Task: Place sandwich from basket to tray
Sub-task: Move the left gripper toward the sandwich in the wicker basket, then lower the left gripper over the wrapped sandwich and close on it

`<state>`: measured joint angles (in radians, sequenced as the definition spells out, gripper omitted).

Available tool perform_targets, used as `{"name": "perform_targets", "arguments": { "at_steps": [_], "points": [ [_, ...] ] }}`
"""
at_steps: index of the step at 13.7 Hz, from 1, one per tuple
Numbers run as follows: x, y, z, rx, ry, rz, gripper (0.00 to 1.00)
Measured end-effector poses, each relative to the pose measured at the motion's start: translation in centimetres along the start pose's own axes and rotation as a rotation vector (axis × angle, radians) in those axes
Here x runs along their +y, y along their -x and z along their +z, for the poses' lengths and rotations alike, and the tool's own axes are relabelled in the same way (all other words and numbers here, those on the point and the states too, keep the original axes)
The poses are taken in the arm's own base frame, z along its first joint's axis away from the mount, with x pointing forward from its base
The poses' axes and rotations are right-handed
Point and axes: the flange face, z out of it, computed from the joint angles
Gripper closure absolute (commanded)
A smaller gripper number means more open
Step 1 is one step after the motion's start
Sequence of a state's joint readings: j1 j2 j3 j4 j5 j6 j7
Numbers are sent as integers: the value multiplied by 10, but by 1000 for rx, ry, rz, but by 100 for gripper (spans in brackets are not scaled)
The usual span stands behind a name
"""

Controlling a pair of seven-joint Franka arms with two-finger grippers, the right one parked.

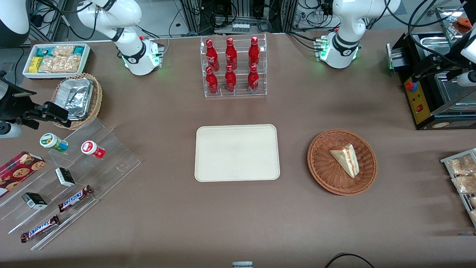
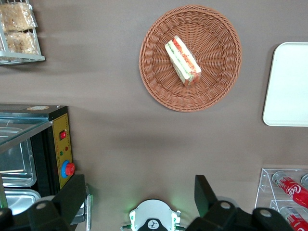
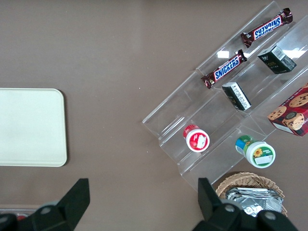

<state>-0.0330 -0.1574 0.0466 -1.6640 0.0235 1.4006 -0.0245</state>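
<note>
The sandwich (image 1: 346, 159) lies flat in the round brown basket (image 1: 323, 169), a little toward the working arm's end of it, with its red and green filling showing along the cut edge. In the wrist view the sandwich (image 2: 183, 60) sits close to the middle of the basket (image 2: 216, 82). Nothing touches it.

The basket stands on the brown table (image 1: 156, 208), beside the cream tray (image 1: 237, 153) but well apart from it — the tray is bare and lies in the middle of the table. Farther from the front camera than the tray stands a clear rack with red bottles (image 1: 231, 67).

The gripper (image 2: 139, 197) of the left arm hangs high above the table, not over the basket but over the ground near the arm's base and near the black machine with a red button (image 2: 60, 159). Its two fingers (image 2: 72, 195) are spread wide and hold nothing.

Toward the parked arm's end of the table there are chocolate bars (image 1: 74, 198) on clear steps and a lighter basket with foil trays (image 1: 76, 97).
</note>
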Motion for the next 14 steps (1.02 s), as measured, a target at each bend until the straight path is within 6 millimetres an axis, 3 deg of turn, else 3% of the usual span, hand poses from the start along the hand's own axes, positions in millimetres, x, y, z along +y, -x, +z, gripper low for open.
{"name": "perform_targets", "arguments": {
  "at_steps": [3, 5, 9, 12, 14],
  "points": [
    [1, -12, 9, 2, 1, -3, 0],
    [7, -42, 37, 0, -3, -38, 0],
    [21, -106, 126, 23, -7, -242, 0],
    [49, -119, 201, 86, 15, -496, 0],
    [70, -118, 245, 122, 33, -564, 0]
  ]
}}
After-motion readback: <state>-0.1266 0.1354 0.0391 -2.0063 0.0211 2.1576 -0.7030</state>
